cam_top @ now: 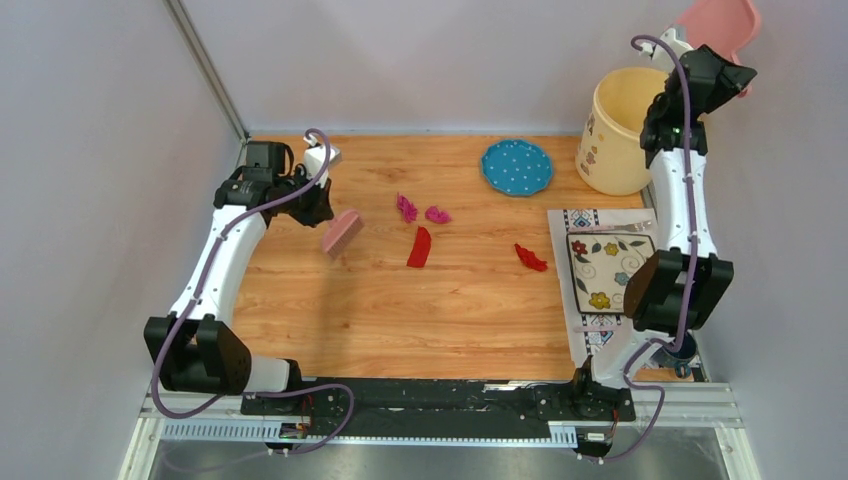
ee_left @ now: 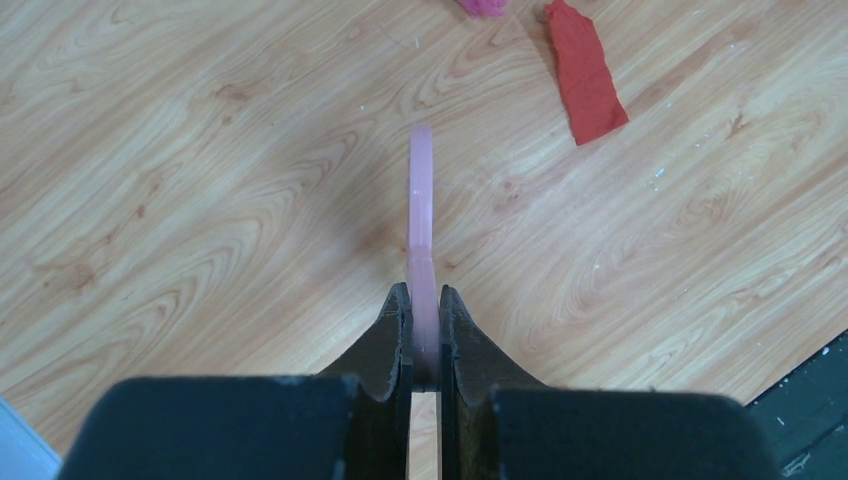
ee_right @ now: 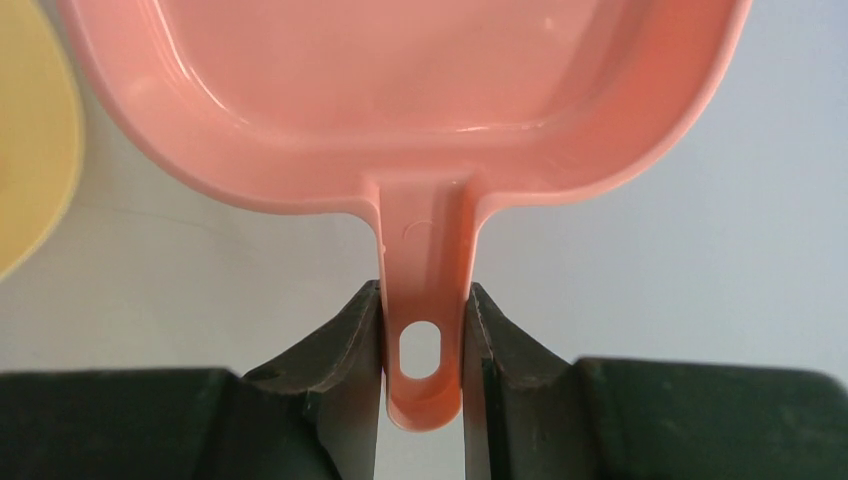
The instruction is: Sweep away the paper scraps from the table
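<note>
Several paper scraps lie on the wooden table [cam_top: 400, 310]: two magenta wads [cam_top: 406, 207] [cam_top: 437, 214], a red strip [cam_top: 420, 247] and a red bit [cam_top: 530, 258]. My left gripper [cam_top: 318, 205] is shut on the pale pink hand brush [cam_top: 342, 233], held left of the scraps; in the left wrist view the brush [ee_left: 421, 215] runs edge-on from my jaws and the red strip [ee_left: 585, 72] lies beyond to the right. My right gripper [cam_top: 708, 62] is shut on the pink dustpan [cam_top: 718, 25], raised high at the back right over the cream bucket [cam_top: 620, 130]; its handle [ee_right: 424, 300] is pinched between my fingers.
A blue dotted plate [cam_top: 516, 166] sits at the back centre. A white patterned placemat [cam_top: 600, 222] with a floral square dish [cam_top: 608, 268] lies at the right. Grey walls close in the left, back and right sides. A metal rail [cam_top: 440, 410] runs along the near edge.
</note>
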Robot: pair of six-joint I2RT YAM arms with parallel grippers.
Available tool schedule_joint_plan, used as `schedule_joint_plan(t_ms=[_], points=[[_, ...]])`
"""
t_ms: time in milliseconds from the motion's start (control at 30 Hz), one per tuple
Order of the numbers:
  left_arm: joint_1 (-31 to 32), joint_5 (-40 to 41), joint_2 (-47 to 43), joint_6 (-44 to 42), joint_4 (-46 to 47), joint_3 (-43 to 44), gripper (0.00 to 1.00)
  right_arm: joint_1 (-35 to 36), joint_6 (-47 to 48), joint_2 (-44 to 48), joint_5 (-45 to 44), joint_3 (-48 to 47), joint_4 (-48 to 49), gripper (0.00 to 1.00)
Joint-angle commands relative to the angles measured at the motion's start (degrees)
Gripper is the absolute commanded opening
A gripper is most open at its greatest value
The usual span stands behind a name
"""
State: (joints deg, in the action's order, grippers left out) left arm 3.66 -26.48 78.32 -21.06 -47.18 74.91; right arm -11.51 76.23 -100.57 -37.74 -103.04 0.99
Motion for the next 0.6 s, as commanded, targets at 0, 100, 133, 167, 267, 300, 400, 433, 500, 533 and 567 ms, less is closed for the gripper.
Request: schedule_joint_plan(t_ms=[0, 100, 133, 167, 267, 300, 400, 433, 500, 533, 567], points=[[-0.3, -2.1, -3.1, 0.4, 1.4, -0.2, 0.0, 2.1, -21.5, 5.8, 12.6, -7.4, -21.4, 0.0], [-0.3, -2.6, -3.1, 1.7, 2.4, 0.1, 0.0, 6.1, -32.1, 11.5, 23.6, -7.0, -29.8, 0.0], [-0.3, -2.7, -3.0, 2.2, 3.2, 0.1, 0.0, 7.4, -34.6, 14.8, 26.3, -6.3, -32.1, 0.0], [-0.3, -2.9, -2.9, 2.9, 3.6, 0.3, 0.0, 8.7, -40.7, 16.4, 28.8, -5.6, -32.8, 0.0], [-0.2, -3.7, -2.7, 4.2, 5.0, 0.4, 0.0, 15.1, -50.0, 21.6, 36.0, -0.9, -33.3, 0.0], [-0.3, -3.9, -2.6, 4.5, 5.3, 0.4, 0.0, 18.6, -53.8, 22.6, 39.5, 2.0, -33.5, 0.0], [-0.2, -5.7, -2.2, 5.9, 6.3, 0.1, 0.0, 27.2, -57.9, 24.0, 40.6, 5.6, -36.1, 0.0], [-0.1, -6.5, -2.0, 6.2, 6.9, 0.0, 0.0, 29.7, -58.8, 23.6, 40.2, 6.2, -40.1, 0.0], [-0.1, -6.7, -1.6, 7.1, 7.7, -0.6, 0.0, 36.2, -61.9, 21.0, 39.4, 6.0, -45.5, 0.0], [0.3, -6.2, -1.1, 7.2, 8.3, -0.6, 0.0, 38.2, -62.7, 20.0, 39.5, 5.8, -51.6, 0.0], [0.5, -5.8, -0.8, 7.3, 8.6, -0.8, 0.0, 40.0, -63.6, 18.8, 39.8, 5.7, -54.8, 0.0]])
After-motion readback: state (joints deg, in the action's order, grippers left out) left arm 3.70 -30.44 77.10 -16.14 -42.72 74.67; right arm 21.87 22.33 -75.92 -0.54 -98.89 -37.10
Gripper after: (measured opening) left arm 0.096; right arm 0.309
